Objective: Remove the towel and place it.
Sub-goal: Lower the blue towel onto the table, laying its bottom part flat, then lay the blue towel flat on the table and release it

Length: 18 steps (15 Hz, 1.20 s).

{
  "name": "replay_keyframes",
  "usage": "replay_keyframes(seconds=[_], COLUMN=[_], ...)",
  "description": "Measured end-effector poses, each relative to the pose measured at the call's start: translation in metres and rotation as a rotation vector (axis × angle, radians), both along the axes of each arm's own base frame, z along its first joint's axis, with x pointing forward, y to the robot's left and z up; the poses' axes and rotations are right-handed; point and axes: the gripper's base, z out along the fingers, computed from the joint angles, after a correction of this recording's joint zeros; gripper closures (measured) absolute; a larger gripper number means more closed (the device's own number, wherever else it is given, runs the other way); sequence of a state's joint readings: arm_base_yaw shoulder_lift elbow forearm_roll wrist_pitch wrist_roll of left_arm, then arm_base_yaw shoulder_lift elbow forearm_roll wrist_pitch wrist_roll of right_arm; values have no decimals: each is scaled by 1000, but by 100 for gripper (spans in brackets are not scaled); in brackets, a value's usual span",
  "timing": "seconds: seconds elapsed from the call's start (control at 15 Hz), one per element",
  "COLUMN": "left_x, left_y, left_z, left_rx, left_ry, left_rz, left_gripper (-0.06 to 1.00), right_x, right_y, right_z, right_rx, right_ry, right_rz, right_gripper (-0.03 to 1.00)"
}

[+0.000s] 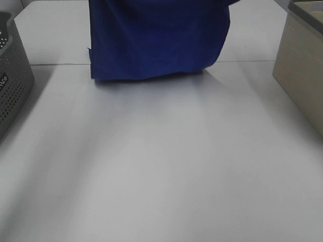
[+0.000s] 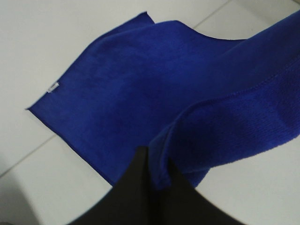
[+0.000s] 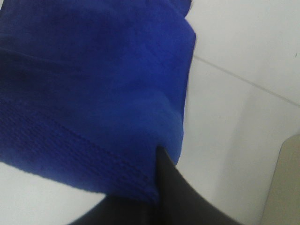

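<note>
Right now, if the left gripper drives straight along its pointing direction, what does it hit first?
The deep-blue plush towel: the left gripper is shut on a fold of it, and more cloth spreads directly ahead. Behind that, probably the white table; depth is unclear.

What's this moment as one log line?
towel: hanging, lower end on table | left gripper: shut on towel | right gripper: shut on towel
</note>
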<state>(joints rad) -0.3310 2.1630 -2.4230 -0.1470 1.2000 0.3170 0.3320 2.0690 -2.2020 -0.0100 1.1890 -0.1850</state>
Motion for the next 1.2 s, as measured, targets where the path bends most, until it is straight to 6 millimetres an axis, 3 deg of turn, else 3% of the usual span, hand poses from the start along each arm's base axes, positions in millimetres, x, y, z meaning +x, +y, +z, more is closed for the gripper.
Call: replay_keyframes(seconds=[0.13,0.33,0.47,0.53,0.8,1.0,1.2], left_x=[0,-11,-34,-55,-86,-112,-140], left_y=[-2,-5,1,8,16,23,27], left_z=[-9,-44,-54,-69,-96,-96,-109], left_rx=[-22,11,46,75,90,83,84], left_ry=[52,204,287,373,512,551,630], left_rz=[4,-6,-8,-7,-14,-19,-29], left_gripper=[94,94,94,94,94,94,94], right_x=[-1,-13,-30,-48,-76,-99,-124], right_y=[0,-2,-7,-9,-13,-18,-23], right_z=[-10,-38,-50,-67,-85,-92,-103], right_rx=[-11,-35,-45,-37,-10,-4,14], right_ry=[52,173,251,346,463,525,604], right_rz=[8,10,11,13,11,7,0], right_gripper=[95,95,95,95,95,95,95])
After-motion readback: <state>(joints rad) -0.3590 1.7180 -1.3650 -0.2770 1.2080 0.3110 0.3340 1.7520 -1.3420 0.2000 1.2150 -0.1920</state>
